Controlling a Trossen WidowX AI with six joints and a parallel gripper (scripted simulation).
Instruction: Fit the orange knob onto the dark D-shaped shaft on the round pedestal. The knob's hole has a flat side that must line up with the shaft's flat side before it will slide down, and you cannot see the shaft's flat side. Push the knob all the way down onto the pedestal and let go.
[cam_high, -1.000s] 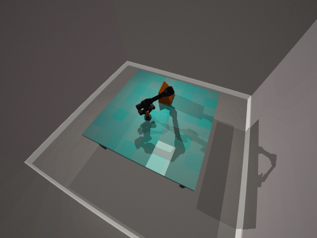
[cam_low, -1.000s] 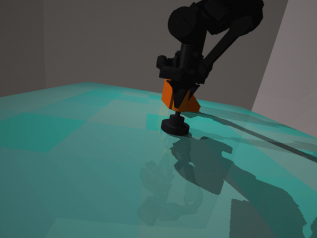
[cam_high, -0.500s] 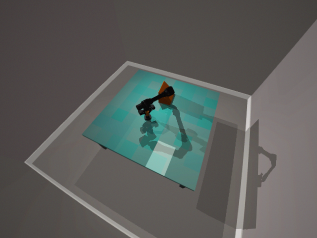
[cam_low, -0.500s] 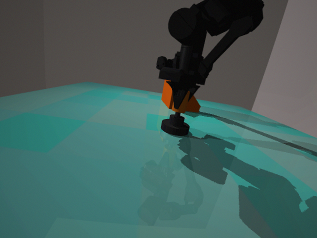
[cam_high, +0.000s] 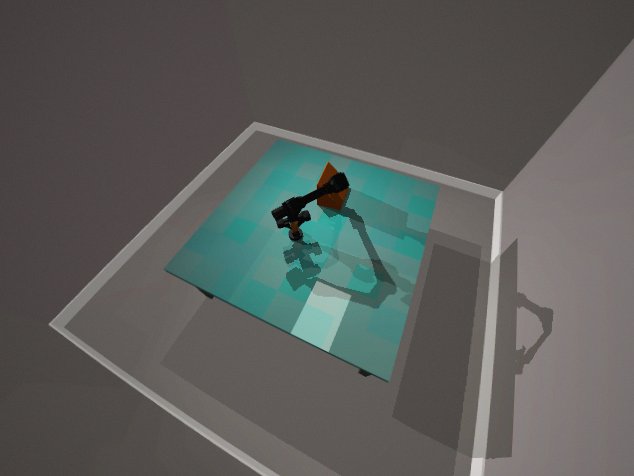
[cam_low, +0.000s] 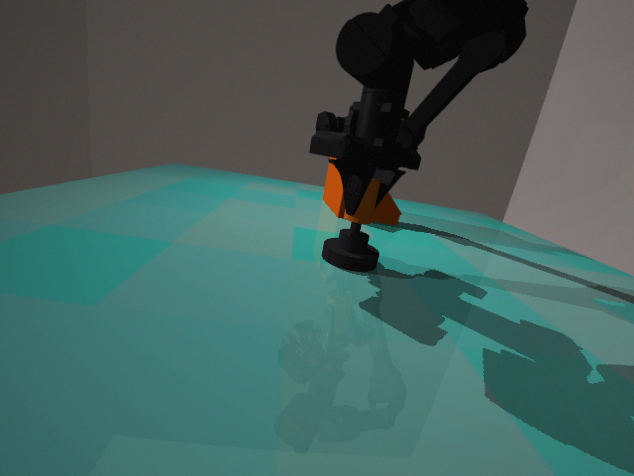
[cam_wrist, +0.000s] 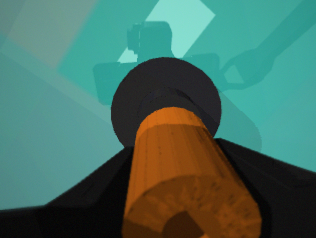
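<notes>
The orange knob (cam_high: 294, 226) (cam_low: 367, 207) (cam_wrist: 172, 160) is upright between the fingers of my gripper (cam_high: 294, 224) (cam_low: 364, 209) (cam_wrist: 173, 150), which is shut on it. The knob is over the dark round pedestal (cam_high: 296, 236) (cam_low: 350, 257) (cam_wrist: 165, 72). A short length of the dark shaft (cam_low: 355, 226) shows between the knob's lower end and the pedestal's raised centre, so the knob is not against the pedestal. The knob's lower end is at the shaft's upper part; how far the shaft goes into it is hidden. The wrist view shows the knob's top opening, but the shaft's flat side cannot be seen.
A large orange angular block (cam_high: 326, 198) (cam_low: 332, 190) stands behind the gripper on the teal patchwork table (cam_high: 204, 256) (cam_low: 128, 333), close to the arm's far end in the top view. Arm shadows cross the table. A pale low border (cam_high: 153, 404) surrounds the table.
</notes>
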